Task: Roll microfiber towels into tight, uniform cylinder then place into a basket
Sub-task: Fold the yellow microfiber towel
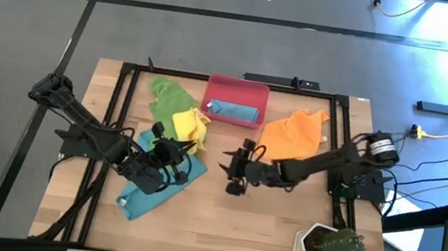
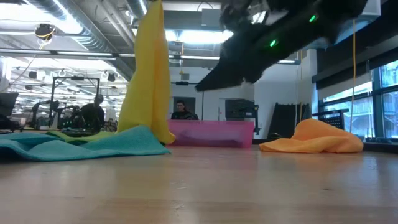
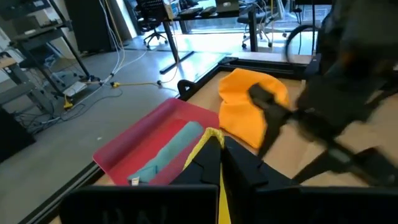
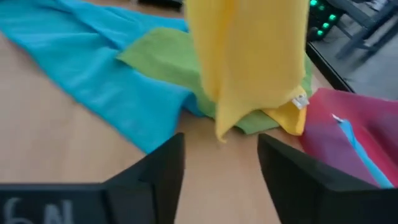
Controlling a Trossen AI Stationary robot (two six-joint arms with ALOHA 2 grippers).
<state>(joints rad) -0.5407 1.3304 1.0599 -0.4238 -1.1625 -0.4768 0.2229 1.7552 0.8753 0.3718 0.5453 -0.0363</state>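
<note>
Left gripper (image 1: 175, 155) pinched shut on yellow towel (image 2: 149, 74), lifted off table; right gripper (image 1: 231, 171) open, empty, just beside.

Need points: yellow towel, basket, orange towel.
yellow towel (image 2: 149, 74), low view, middle of the hanging cloth.
basket (image 1: 237, 88), high view, bare far rim.
orange towel (image 2: 314, 138), low view, top of the crumpled heap.

Yellow microfiber towel (image 2: 149, 74) hangs lifted above the flat teal towel (image 1: 148, 195) — green (image 1: 169, 97) and orange (image 1: 293, 130) towels crumpled; red-pink plastic basket (image 1: 237, 88) holds a rolled teal towel (image 1: 233, 109).
</note>
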